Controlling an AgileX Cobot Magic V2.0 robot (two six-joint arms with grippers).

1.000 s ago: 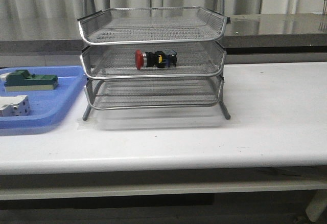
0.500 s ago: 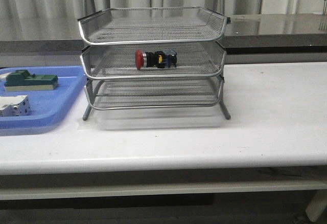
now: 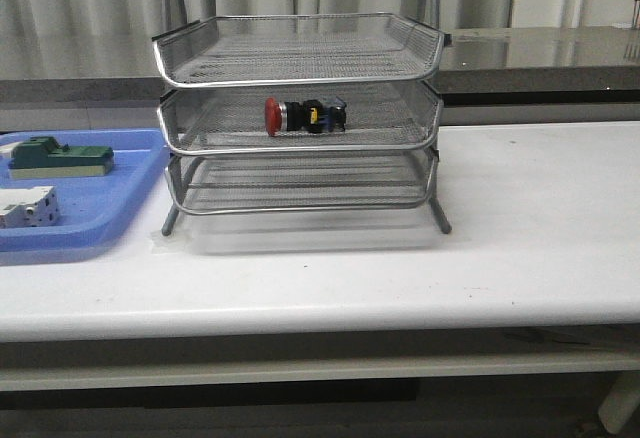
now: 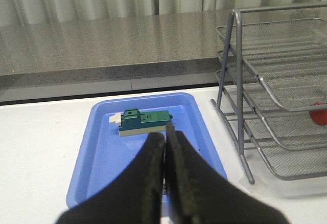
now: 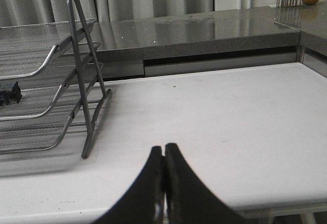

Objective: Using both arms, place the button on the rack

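Note:
The button, red-headed with a black body, lies on its side in the middle tray of the silver wire rack. Its red head and its black rear end peek through the mesh in the wrist views. Neither arm shows in the front view. My left gripper is shut with nothing in it, held above the blue tray beside the rack. My right gripper is also shut and empty, hovering over bare table on the rack's other side.
A blue plastic tray sits left of the rack, holding a green block and a white boxy part. The green block lies just beyond my left fingers. A grey counter runs behind the table.

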